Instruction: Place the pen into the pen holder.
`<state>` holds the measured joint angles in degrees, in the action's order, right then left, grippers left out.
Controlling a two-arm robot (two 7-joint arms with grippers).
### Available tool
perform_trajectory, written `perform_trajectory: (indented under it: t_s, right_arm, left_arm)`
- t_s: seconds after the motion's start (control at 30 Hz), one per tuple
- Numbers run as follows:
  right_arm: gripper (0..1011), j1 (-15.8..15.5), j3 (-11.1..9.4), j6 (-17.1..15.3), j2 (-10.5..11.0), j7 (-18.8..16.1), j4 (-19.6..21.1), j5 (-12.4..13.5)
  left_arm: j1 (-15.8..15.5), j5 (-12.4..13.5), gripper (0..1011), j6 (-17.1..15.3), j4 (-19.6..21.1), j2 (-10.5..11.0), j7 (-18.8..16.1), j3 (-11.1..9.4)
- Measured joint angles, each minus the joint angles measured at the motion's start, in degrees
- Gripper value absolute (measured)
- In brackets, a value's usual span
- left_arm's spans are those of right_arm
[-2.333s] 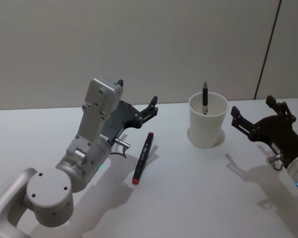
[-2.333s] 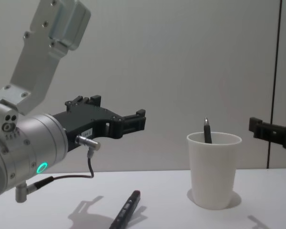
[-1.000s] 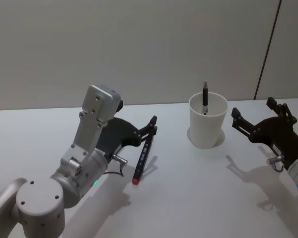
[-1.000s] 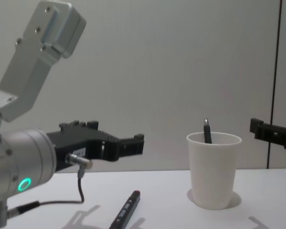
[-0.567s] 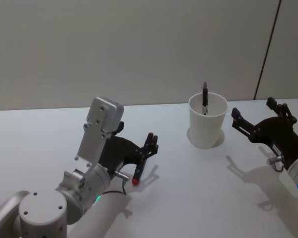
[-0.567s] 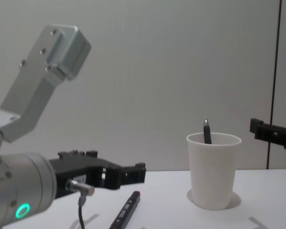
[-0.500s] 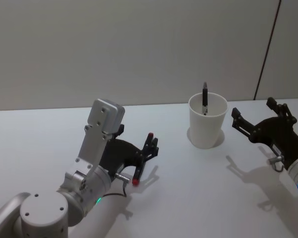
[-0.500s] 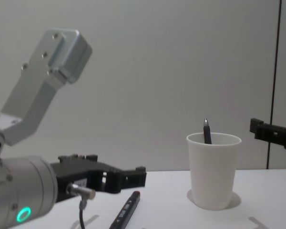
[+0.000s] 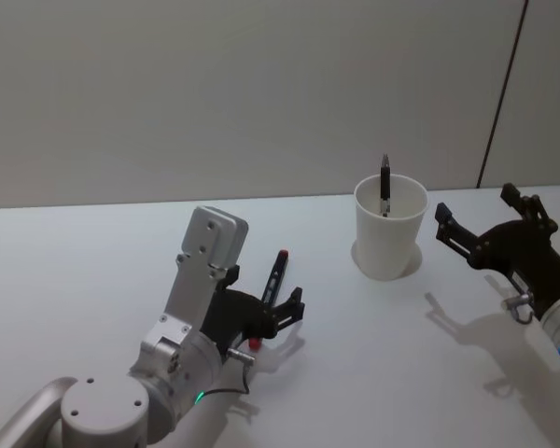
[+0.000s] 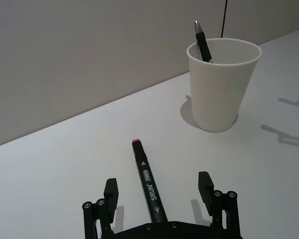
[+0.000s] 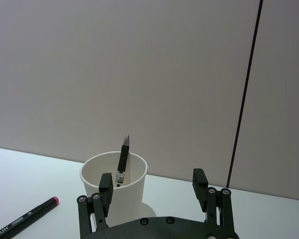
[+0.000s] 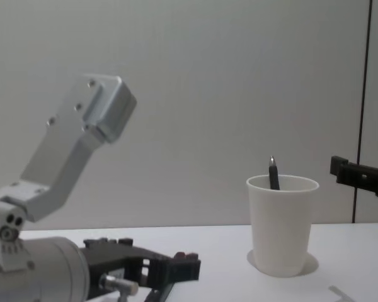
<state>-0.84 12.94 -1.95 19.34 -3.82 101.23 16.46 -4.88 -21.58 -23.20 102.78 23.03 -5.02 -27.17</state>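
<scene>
A black marker pen [image 9: 278, 269] with red ends lies flat on the white table, left of the pen holder. My left gripper [image 9: 278, 315] is low over its near half, open, one finger on each side of the pen [image 10: 148, 180]; the left wrist view shows gaps between the fingers [image 10: 205, 185] and the barrel. The pen holder [image 9: 389, 233] is a white paper cup standing upright, with a thin black pen [image 9: 385, 182] leaning inside it. My right gripper [image 9: 476, 213] hovers open to the right of the cup [image 11: 123, 200], off the table.
The white table [image 9: 373, 373] runs back to a plain grey wall with a dark vertical seam [image 9: 500, 93] at the right. The left arm's silver wrist housing [image 12: 82, 135] rises high above the table at the left.
My left gripper has come down and toward me, from above the pen's far end to straddling it near the table. The pen, the cup and the right gripper have not moved.
</scene>
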Motion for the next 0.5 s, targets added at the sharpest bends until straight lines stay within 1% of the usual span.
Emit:
perform_trajectory:
  t_s: [0.17,0.5]
  right_arm:
    - [1001,0.00,0.00,0.00,0.00,0.00,0.00,0.00]
    - [1001,0.00,0.00,0.00,0.00,0.00,0.00,0.00]
  left_arm:
    - [-0.12,0.04,1001,-1.64,-0.87,-1.11,-0.78,-0.33]
    - [-0.26,-0.01,1001,-3.69,-1.89,-2.52,-2.44,-0.49]
